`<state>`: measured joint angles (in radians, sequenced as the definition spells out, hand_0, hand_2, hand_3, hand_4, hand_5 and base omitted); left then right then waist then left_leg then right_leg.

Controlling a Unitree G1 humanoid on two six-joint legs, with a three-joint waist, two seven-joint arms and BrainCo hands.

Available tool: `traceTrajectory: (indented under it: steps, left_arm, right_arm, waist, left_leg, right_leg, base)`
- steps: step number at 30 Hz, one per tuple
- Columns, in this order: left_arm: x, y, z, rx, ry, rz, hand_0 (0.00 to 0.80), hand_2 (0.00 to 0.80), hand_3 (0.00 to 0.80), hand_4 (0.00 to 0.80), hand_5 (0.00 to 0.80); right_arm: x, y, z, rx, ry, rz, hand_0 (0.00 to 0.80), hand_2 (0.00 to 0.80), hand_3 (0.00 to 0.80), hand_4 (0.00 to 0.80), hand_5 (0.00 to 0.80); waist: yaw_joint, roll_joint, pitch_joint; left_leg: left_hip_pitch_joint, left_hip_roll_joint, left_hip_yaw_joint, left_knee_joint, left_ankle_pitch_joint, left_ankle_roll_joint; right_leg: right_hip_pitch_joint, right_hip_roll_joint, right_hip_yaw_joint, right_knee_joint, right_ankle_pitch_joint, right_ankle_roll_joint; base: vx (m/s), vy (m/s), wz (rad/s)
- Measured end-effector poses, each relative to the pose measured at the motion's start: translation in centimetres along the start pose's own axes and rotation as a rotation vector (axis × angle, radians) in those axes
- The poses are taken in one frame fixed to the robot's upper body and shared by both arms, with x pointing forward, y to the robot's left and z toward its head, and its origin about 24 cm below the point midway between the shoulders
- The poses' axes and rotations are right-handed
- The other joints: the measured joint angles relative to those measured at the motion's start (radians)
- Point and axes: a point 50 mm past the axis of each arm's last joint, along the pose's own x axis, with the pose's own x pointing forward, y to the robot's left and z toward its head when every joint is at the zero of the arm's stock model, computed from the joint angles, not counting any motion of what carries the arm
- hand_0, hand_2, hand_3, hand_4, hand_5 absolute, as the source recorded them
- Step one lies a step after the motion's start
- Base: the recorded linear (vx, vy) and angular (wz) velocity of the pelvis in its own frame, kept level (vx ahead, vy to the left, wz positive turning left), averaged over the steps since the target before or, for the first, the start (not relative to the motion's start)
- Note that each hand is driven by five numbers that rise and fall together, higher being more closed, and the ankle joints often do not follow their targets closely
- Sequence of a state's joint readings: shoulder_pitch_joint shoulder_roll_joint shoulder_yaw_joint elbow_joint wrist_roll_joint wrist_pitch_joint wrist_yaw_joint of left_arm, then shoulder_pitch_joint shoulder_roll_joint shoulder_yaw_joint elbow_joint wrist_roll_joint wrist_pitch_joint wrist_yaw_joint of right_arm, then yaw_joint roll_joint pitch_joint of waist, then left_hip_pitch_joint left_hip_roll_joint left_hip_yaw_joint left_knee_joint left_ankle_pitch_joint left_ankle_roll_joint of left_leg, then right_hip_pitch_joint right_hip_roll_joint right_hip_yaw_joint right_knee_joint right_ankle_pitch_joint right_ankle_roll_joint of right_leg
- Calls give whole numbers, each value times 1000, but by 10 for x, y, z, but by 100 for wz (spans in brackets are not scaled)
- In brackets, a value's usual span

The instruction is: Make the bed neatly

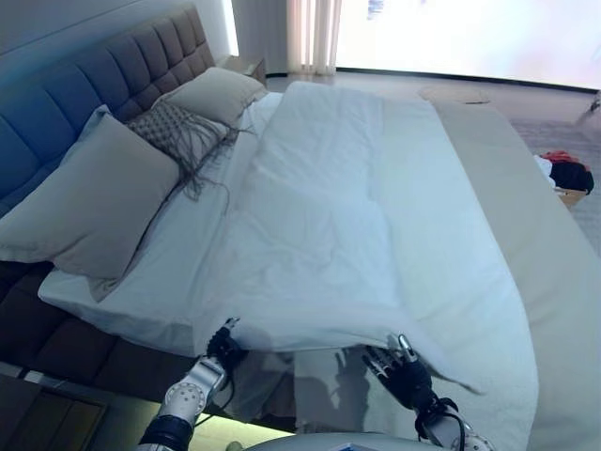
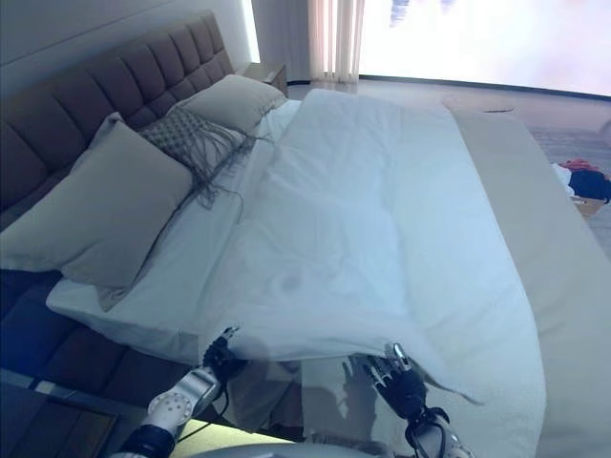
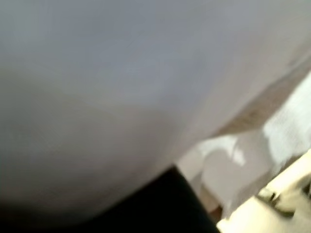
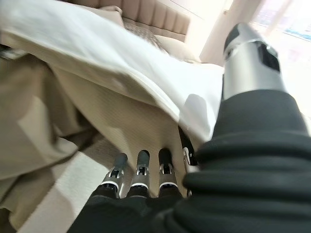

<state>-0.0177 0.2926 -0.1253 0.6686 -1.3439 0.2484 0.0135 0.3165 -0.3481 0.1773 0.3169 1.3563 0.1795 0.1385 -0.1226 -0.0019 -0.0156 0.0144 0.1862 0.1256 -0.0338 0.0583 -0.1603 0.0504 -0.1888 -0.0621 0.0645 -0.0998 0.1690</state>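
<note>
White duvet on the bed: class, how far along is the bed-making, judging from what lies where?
Done: the white duvet is spread over most of the mattress. In hand: the left hand and the right hand are at its near edge, which hangs lifted off the bed. Left: that edge needs laying flat, the wrinkles smoothing, and the grey pillow and fringed cushion straightening.
</note>
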Motion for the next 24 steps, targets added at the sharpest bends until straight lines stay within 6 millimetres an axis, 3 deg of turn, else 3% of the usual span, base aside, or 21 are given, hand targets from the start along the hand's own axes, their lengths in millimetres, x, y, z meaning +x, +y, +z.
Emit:
traceTrajectory:
  steps: [6,11,18,24]
  left_arm:
    - [-5,2,43,85,-92,22,800,800,800,800,800]
    - [-11,12,78,52,-178,86,800,800,800,800,800]
    - [-18,28,94,20,-218,153,800,800,800,800,800]
    - [-39,37,143,-20,-345,228,800,800,800,800,800]
  right_arm:
    - [-2,-3,9,-3,-19,-1,0,0,0,0,0]
    - [-1,-9,11,9,-14,-7,0,0,0,0,0]
    - [-1,-9,18,15,-42,-1,0,0,0,0,0]
    - [2,-4,29,10,-77,12,0,0,0,0,0]
  waist:
    - [-2,1,0]
    - [-24,2,-3]
    - [-30,3,-2]
    - [-33,1,-3]
  left_leg:
    - [11,4,1,-30,14,-4]
    - [28,6,4,-47,19,-9]
    - [28,6,-6,-51,20,-9]
    - [28,8,-16,-52,22,-14]
  right_leg:
    - [2,7,-2,-13,3,-2]
    - [20,11,-4,-29,7,-3]
    - [33,12,-17,-42,8,-3]
    - [44,14,-29,-50,10,-5]
  base:
    - [-3,31,0]
    - [0,0,0]
    - [12,39,4]
    - [-1,9,4]
